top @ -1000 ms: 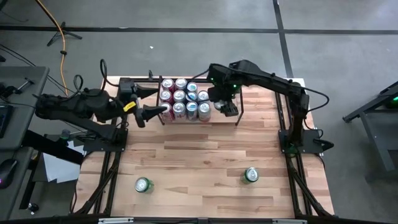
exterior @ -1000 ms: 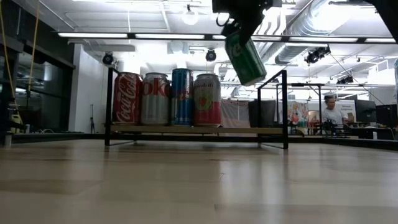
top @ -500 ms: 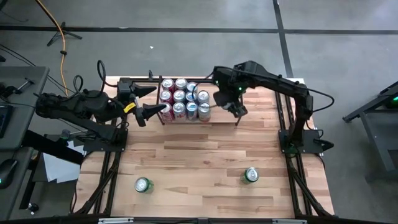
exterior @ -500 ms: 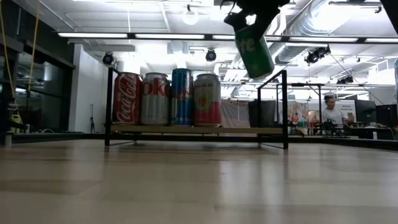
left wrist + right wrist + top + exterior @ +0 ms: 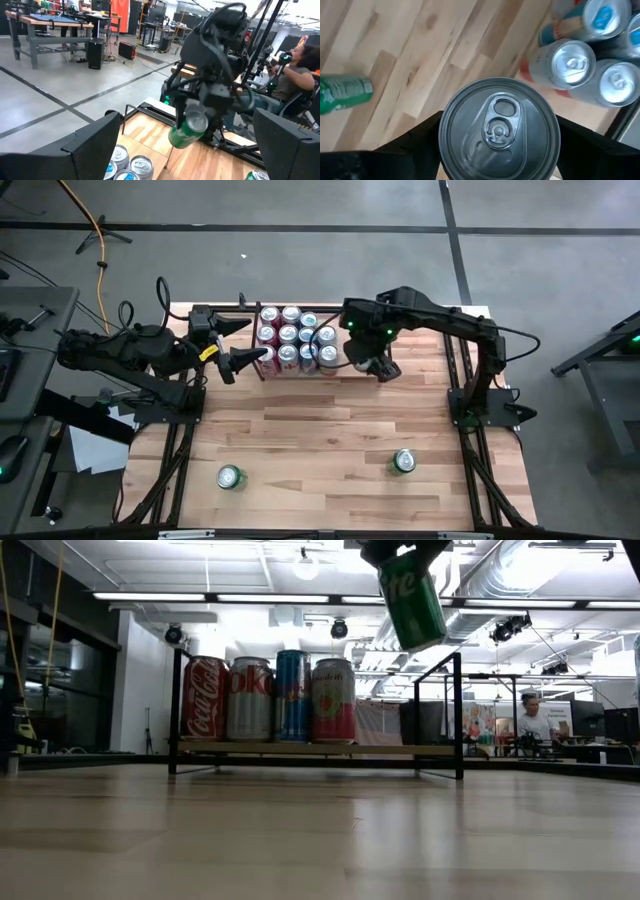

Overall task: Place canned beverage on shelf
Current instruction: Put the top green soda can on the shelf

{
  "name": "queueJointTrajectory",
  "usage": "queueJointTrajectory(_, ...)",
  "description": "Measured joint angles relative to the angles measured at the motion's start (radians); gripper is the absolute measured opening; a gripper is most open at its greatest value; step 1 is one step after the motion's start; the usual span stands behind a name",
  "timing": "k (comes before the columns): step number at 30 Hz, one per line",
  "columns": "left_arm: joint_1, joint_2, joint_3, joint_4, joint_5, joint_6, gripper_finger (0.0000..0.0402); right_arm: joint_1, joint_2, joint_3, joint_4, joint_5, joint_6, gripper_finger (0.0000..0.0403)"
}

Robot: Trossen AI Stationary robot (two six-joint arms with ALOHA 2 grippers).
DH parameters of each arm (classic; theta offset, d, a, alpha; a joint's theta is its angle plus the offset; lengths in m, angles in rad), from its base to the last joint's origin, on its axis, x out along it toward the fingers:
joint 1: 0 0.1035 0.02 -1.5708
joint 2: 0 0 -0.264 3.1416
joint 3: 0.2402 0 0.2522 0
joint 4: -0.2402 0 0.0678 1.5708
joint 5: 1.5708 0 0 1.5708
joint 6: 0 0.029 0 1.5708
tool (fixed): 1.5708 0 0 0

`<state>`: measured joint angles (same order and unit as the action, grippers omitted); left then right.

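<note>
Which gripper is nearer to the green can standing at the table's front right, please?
The right gripper, holding a green can above the shelf's right end, is nearer the standing can. The left gripper waits at the shelf's left end.

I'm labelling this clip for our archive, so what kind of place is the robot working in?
Most likely a robotics lab or industrial workshop: exposed ducts and strip lights overhead, workbenches on a bare concrete floor, and a person seated at a station behind the table.
</note>
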<state>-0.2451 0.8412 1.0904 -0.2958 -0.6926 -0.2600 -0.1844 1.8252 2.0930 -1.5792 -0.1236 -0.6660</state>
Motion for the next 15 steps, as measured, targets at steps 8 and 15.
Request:
queueJointTrajectory(8, 0.000, 0.005, 0.000, 0.001, -0.015, -0.053, 0.0365, 0.004, -0.104, 0.000, 0.008, 0.000, 0.009, 0.0286)
queueJointTrajectory(15, 0.000, 0.045, -0.001, 0.000, -0.043, -0.071, 0.0365, 0.046, -0.249, -0.129, 0.016, 0.004, 0.109, 0.0286)
